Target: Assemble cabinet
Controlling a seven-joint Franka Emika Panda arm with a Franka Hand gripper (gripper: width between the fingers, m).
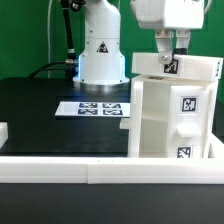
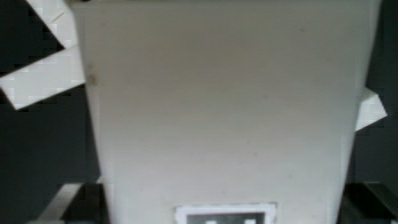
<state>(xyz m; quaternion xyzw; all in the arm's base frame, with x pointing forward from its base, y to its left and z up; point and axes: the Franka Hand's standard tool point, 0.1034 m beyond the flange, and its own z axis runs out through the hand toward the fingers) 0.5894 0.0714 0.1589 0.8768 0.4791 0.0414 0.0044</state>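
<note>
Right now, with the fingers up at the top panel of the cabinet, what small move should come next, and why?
Probably a small lift. In the exterior view the gripper sits at the flat top panel of the cabinet, which stands upright on the black table. The panel overhangs the body and looks laid on, not visibly seated. The fingers grip it.

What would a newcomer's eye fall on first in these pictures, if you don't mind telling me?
The tall white cabinet stands at the exterior view's right, tagged on its panels, with the gripper down at its top panel. Behind it, toward the left, the marker board lies flat on the black table. In the wrist view a broad white panel fills nearly everything.
</note>
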